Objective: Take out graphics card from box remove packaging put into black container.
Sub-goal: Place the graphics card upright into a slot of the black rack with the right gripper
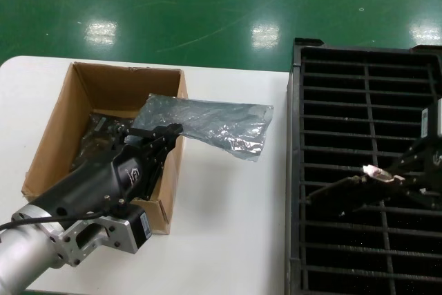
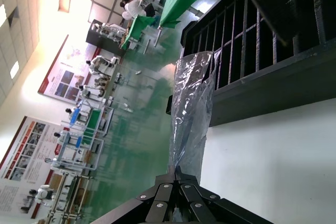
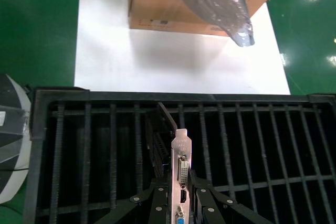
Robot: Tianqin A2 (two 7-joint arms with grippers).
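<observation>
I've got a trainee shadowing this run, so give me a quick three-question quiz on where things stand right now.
1. True or false: the graphics card already lies flat on the white table.
2. What does the left gripper hold? A) the empty packaging B) the box C) nothing
3. Fill in: the right gripper holds the card by its bracket end over the ____.

Key:
1. False: it is held above the black container.
2. A: the bag sticks out past the box wall, over the table.
3. Black container, above its slots.
</observation>
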